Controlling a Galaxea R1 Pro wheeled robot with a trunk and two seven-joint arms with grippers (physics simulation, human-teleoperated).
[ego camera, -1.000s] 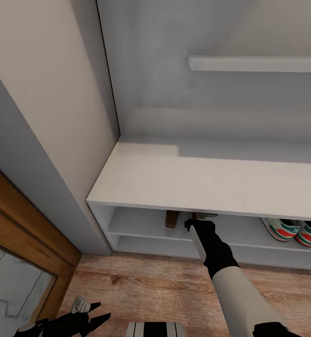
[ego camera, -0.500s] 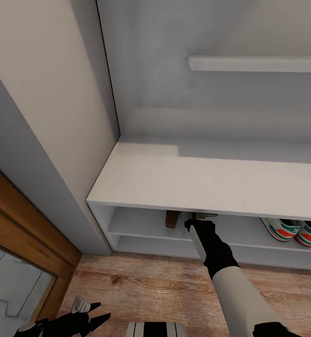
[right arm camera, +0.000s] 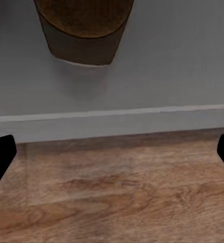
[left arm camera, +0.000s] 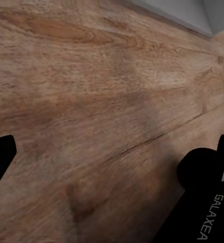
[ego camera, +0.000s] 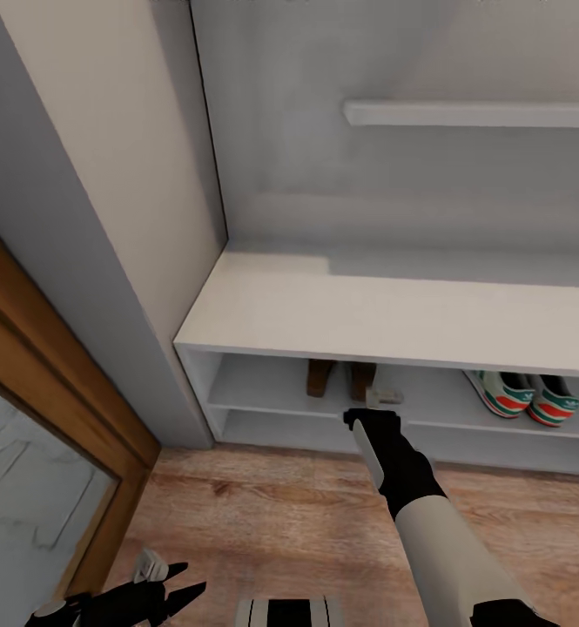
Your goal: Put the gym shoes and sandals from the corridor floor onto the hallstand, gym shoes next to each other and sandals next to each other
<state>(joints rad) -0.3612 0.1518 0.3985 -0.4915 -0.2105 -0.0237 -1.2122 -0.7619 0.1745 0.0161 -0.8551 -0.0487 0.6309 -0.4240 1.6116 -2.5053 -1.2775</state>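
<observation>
The hallstand (ego camera: 367,318) fills the middle of the head view, a grey bench under a wall shelf (ego camera: 472,113). On its inner shelf stand the two brown sandals (ego camera: 319,377), side by side, heels outward. Further right on the same shelf sit the two gym shoes (ego camera: 524,394), next to each other. My right gripper (ego camera: 385,396) hangs just in front of the right sandal (right arm camera: 84,30), open and holding nothing, with its fingertips (right arm camera: 0,152) spread wide. My left gripper (ego camera: 171,590) stays low over the corridor floor (left arm camera: 91,91), open and holding nothing too.
A wooden door frame with a pale glass panel (ego camera: 37,488) stands at the left, past a grey wall corner (ego camera: 124,287). Wood-plank floor (ego camera: 280,514) runs along the front of the bench. Part of my own base (ego camera: 289,610) shows at the near edge.
The whole head view has shifted, so the camera moved: the bench now looks slightly farther away. The right gripper, earlier tucked under the bench top, now shows outside it, and both sandals are visible.
</observation>
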